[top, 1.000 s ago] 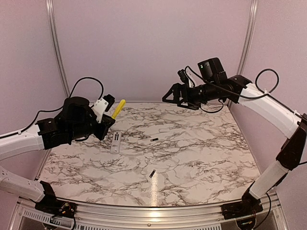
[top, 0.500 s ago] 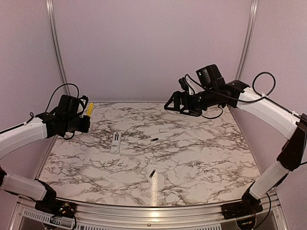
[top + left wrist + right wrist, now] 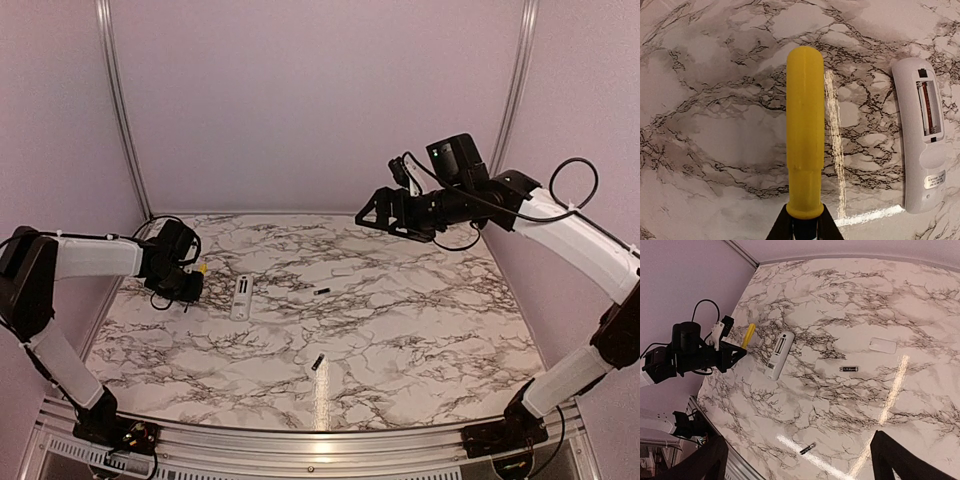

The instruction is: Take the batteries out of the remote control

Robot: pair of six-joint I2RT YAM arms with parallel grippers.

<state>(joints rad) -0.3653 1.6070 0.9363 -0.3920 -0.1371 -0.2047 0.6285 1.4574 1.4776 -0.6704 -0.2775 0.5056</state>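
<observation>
My left gripper (image 3: pixel 802 227) is clamped shut on the yellow screwdriver (image 3: pixel 804 135), pinching the dark neck just below the handle. My right gripper (image 3: pixel 375 213) hangs spread wide with nothing in it, high over the marble-print table (image 3: pixel 420 330), just right of its middle.

The remote control (image 3: pixel 922 145) lies flat on the table just beside the screwdriver handle, on its right in the left wrist view and not touching it. It is compartment side up, and the recess shows a coppery-brown inside.

The batteries are out on the table. One (image 3: pixel 322 291) is near the middle, to the right of the remote. The other (image 3: pixel 317 362) is nearer my bases, at the end of a glare streak. Both are well apart from either gripper.

My left fingers are cut off at the frame bottom in the wrist view, and the screwdriver's tip is hidden. From the top view only a speck of yellow shows past that gripper (I can't tell whether the handle touches the table). The battery markings are too small to read.

- **Remote:** a slim white plastic bar with rounded ends and a small label.
- **Handle:** smooth, matte, cylindrical, with a domed end.
- **Batteries:** tiny dark cylinders.
- **Pale rounded flat plate (image 3: pixel 883 345):** lies beyond the middle battery.
- **Right fingers (image 3: pixel 710 462):** black.
</observation>
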